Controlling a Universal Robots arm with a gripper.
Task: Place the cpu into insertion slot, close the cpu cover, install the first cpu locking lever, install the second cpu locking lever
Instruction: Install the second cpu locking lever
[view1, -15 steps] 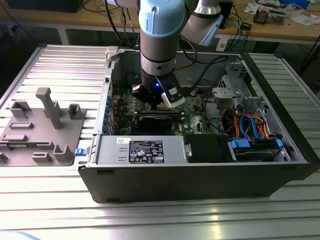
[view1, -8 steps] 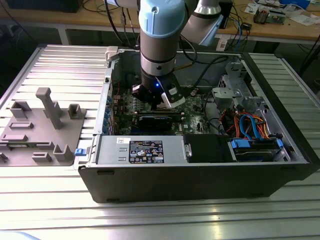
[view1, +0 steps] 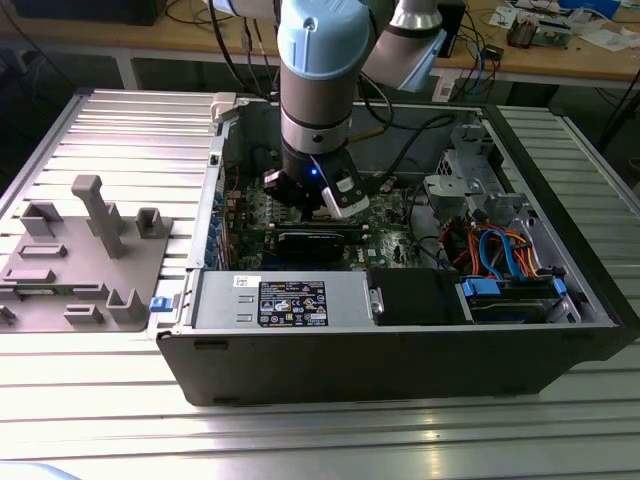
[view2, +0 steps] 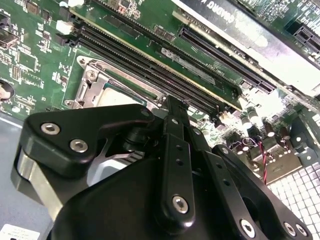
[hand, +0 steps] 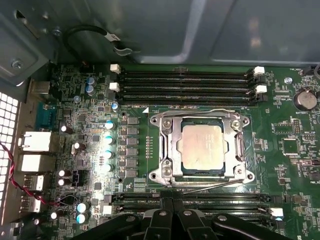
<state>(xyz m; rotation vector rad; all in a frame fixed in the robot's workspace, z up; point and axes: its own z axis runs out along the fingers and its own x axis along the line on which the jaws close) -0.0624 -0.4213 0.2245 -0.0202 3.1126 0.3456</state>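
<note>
The black gripper (hand: 172, 220) sat nearest the lens in the first wrist view, hanging just above the memory slots (hand: 190, 200) beside the socket; its fingers were shut, and it held nothing visible. Across the motherboard (hand: 290, 165), from the silver port blocks (hand: 35, 142) at nine o'clock toward the centre, the cpu (hand: 202, 147) lay flat in the socket, its pale silver-grey top showing through the window of the cpu cover (hand: 167, 147), a thin metal frame folded down around it. No print was legible
</note>
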